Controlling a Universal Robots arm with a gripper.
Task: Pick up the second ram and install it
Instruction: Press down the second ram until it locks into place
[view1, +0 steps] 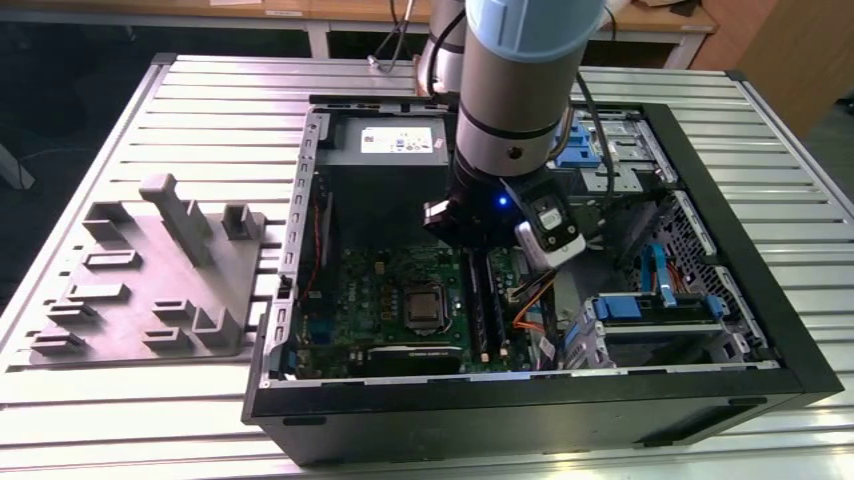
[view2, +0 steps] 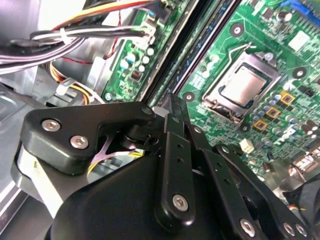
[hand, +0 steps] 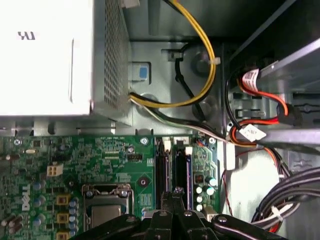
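The second ram (view2: 201, 52) is a dark blue-green strip standing on edge in the black slots of the green motherboard (view2: 280, 60). In the first wrist view its blue edge (hand: 188, 175) runs along the slot farthest from the processor socket. My gripper (view2: 172, 102) is low inside the open computer case, right over these slots (view1: 483, 310). Its black fingers are shut together, with the tips (hand: 175, 192) at the strip's line. I cannot tell whether they touch it. In the exterior view the gripper (view1: 470, 248) hangs at the slots' far end.
The processor socket (view2: 240, 87) lies beside the slots. The power supply (view1: 387, 140) and its yellow and black cables (hand: 200, 75) sit beyond them. Blue drive cages (view1: 654, 320) and orange cables crowd the exterior view's right. A grey fixture block (view1: 147, 270) stands outside the case.
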